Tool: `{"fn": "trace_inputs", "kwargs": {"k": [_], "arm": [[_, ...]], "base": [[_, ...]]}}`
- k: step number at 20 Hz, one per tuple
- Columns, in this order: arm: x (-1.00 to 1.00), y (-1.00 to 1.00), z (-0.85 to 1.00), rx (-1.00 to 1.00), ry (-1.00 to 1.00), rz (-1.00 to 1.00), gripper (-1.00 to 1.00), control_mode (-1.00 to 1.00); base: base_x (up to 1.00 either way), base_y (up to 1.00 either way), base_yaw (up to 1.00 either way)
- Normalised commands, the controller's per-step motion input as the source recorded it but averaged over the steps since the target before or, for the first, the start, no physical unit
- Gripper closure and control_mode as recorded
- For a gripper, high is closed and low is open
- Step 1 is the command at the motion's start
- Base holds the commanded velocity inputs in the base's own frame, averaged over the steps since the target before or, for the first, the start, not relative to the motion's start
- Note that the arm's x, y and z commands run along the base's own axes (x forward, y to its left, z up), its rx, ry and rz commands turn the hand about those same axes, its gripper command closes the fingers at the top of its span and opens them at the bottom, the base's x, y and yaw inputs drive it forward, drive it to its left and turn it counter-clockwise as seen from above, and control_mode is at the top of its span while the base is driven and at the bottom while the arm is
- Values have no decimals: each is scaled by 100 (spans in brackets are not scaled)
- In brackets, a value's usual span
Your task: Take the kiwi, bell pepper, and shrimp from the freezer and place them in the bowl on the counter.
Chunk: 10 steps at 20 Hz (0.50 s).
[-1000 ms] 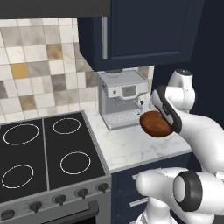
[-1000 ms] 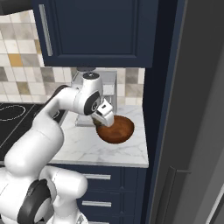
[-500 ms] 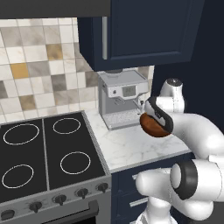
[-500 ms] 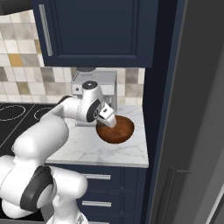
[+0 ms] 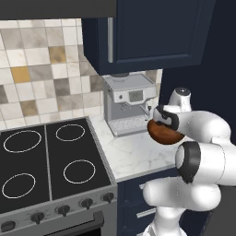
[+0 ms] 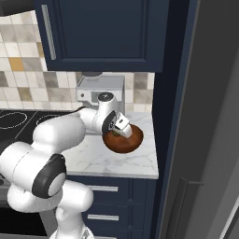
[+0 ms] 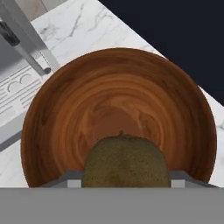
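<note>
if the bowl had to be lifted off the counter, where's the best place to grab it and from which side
Probably the bowl's thin rim, gripped from above with one finger inside the wall and one outside. It is wide and shallow, likely too broad to span. The counter-edge side looks freest; the coffee machine crowds the back.

place: kitchen | signs: stovetop (image 5: 46, 161), coffee machine (image 5: 126, 103), tiled backsplash (image 5: 46, 73), navy cabinets (image 6: 102, 32)

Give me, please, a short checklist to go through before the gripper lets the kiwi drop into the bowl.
1. Kiwi held between the fingers of the gripper: ok.
2. Gripper above the bowl, not beyond its rim: ok.
3. Bowl resting flat on the counter: ok.
4. Bare wood under the kiwi to land on: ok.
5. Bowl apart from the coffee machine: ok.
6. Height of the kiwi above the bowl's bottom: cannot tell.
</note>
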Motion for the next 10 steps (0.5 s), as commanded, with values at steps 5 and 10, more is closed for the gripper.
{"fn": "trace_inputs", "kwargs": {"k": [5,10], "arm": [[48,-7,-25,-1,0,0,-100,-100],[10,0,-1,0,0,0,-100,-100]], "base": [[0,0,0],[0,0,0]]}}
